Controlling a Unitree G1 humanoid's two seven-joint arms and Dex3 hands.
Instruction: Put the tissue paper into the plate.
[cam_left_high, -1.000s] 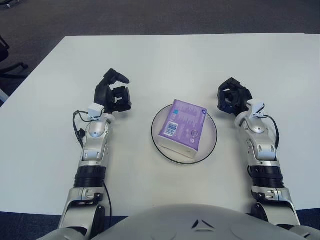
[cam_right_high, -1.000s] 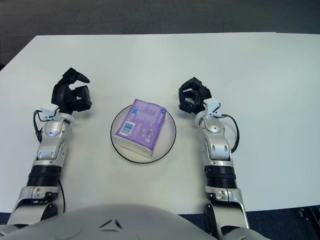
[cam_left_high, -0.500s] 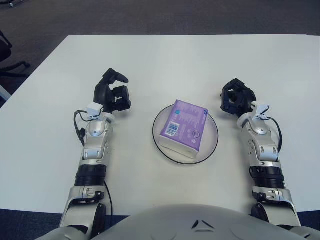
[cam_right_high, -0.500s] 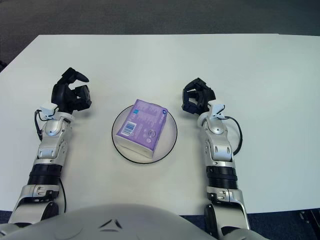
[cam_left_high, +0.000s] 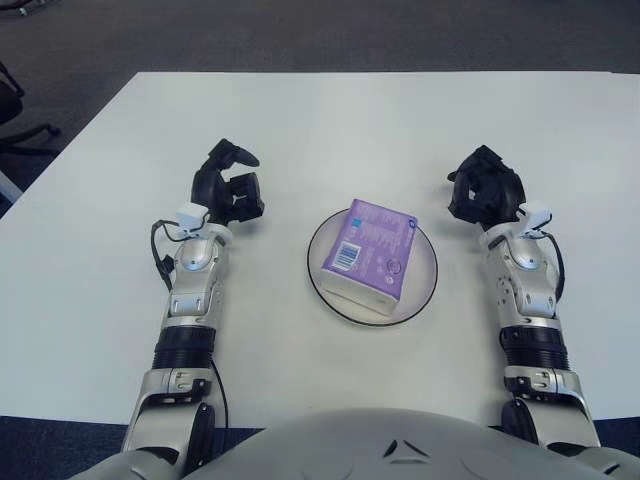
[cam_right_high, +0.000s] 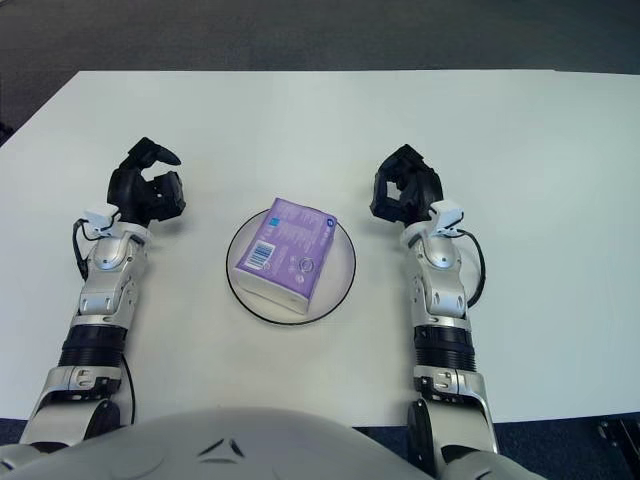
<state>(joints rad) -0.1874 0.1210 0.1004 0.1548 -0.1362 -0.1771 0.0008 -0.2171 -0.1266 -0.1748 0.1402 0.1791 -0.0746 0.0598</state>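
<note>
Two hands flank a plate (cam_left_high: 425, 290) that already carries the tissue pack (cam_left_high: 368, 255), so the placing looks done. The purple pack lies flat inside the plate's rim, turned a little askew, its barcode end toward the near edge of the table (cam_left_high: 90, 300) and its top end reaching close to the plate's far rim. The plate sits near the middle of the table, somewhat closer to the near edge than the far one.

The right hand (cam_left_high: 484, 190) shows on the plate's right, apart from both plate and pack. Its fingers are loosely curled around nothing. Over the last second it has drifted away from the plate, toward the far and right edges of the table, widening the gap. That reads as a retreat after letting go, not a reach for another grasp.

The left hand (cam_left_high: 228, 186) shows on the plate's left, well apart from it, with fingers half curled and one finger raised, also holding nothing. It has hardly shifted in that time.

The pack and plate have kept their arrangement while the right hand moved off, so the pack seems settled and not leaning on anything. Judging from this, the task is essentially complete, and what remains is only for the arms to clear away without brushing the plate.
</note>
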